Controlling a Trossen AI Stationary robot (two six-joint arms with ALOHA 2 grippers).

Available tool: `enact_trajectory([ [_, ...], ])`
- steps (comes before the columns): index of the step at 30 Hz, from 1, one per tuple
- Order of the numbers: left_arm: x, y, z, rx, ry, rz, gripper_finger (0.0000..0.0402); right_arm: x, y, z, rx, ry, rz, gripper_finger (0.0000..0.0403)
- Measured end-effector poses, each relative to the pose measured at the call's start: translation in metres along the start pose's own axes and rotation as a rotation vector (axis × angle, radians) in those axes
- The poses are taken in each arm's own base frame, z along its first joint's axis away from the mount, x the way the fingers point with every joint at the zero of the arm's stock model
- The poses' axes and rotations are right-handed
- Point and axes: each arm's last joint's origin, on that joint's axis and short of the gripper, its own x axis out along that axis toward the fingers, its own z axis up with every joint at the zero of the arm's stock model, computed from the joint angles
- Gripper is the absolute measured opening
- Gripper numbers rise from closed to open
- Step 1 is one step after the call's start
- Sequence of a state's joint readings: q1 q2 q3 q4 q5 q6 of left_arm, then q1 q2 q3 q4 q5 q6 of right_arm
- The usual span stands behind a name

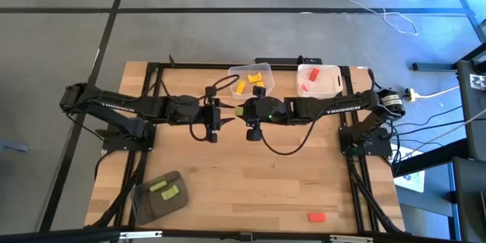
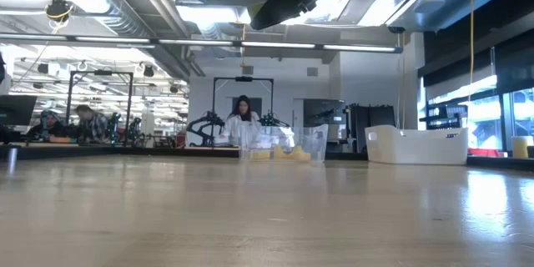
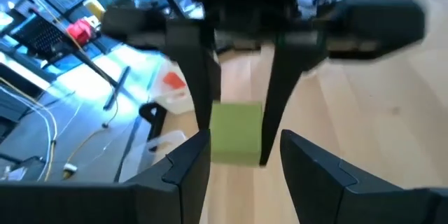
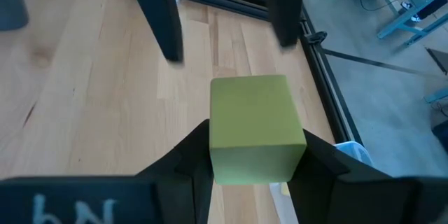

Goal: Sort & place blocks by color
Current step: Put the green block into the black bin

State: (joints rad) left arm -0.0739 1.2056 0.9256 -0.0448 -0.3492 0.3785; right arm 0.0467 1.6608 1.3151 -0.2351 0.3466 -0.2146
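A light green block (image 4: 252, 112) sits between the fingers of my right gripper (image 4: 257, 138), which is shut on it, high above the table's middle (image 1: 254, 121). My left gripper (image 3: 245, 143) faces it at close range, open. Its two fingers (image 4: 161, 14) stand just beyond the block without touching it. The same green block (image 3: 234, 129) shows in the left wrist view. Yellow-orange blocks (image 1: 250, 82) lie in a clear bin, red blocks (image 1: 307, 80) in a white bin, and green blocks (image 1: 163, 190) on a dark grey tray. One red block (image 1: 317, 216) lies flat on the table near its near edge. My right gripper pinches the green block between its two fingers, one on each opposite side face (image 4: 218, 147). About half of the block sticks out past the fingertips (image 4: 199, 136). The block is lifted clear of the table.
The clear bin (image 1: 233, 72) and the white bin (image 1: 334, 83) stand at the table's far edge. The dark grey tray (image 1: 144, 205) sits at the near left corner. Bare wood (image 1: 250, 190) lies between them. People sit at desks in the room behind.
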Motion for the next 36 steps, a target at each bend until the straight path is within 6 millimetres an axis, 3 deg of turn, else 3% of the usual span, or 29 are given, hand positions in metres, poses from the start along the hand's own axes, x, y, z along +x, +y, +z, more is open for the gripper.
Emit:
enact_trajectory([
  [15, 0.014, 0.0, -0.007, 0.098, 0.03, 0.02, 0.0163, 0.0, 0.0, -0.001, -0.002, 0.006, -0.004, 0.0136],
  [36, 0.027, 0.003, -0.012, 0.055, 0.018, -0.035, 0.0163, -0.001, 0.003, 0.0, -0.013, -0.001, 0.017, 0.0136],
])
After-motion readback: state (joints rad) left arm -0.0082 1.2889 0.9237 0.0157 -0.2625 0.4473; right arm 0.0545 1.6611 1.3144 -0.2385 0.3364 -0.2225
